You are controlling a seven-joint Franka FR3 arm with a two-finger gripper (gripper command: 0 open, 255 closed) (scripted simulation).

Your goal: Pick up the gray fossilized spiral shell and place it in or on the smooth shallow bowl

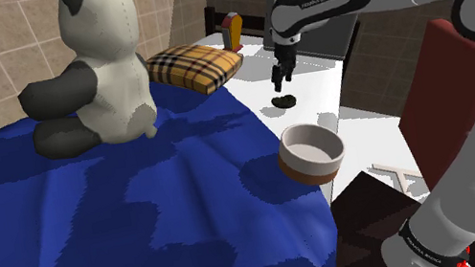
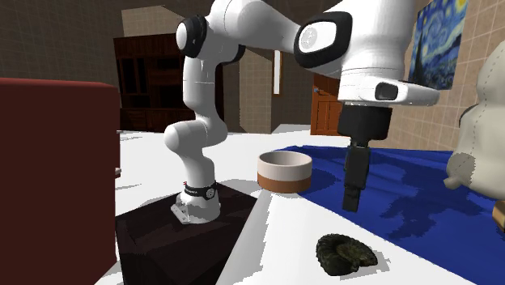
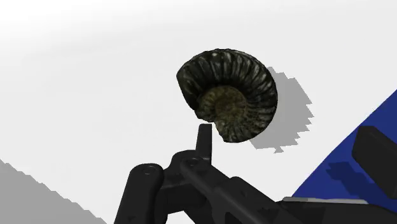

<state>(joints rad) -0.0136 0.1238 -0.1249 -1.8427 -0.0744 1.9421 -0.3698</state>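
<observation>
The dark ribbed spiral shell lies flat on the white surface, just off the edge of the blue cloth. In the second exterior view the shell rests below and slightly in front of my gripper, which hangs above without touching it. My gripper points straight down. In the wrist view the shell lies beyond the fingers, which stand apart with nothing between them; my gripper is open. The shallow bowl, white with a brown band at its base, stands nearer the stand; the bowl is upright.
A blue cloth covers much of the surface. A panda plush sits on it beside a plaid cushion. A red and yellow object stands behind. The dark stand is below the arm.
</observation>
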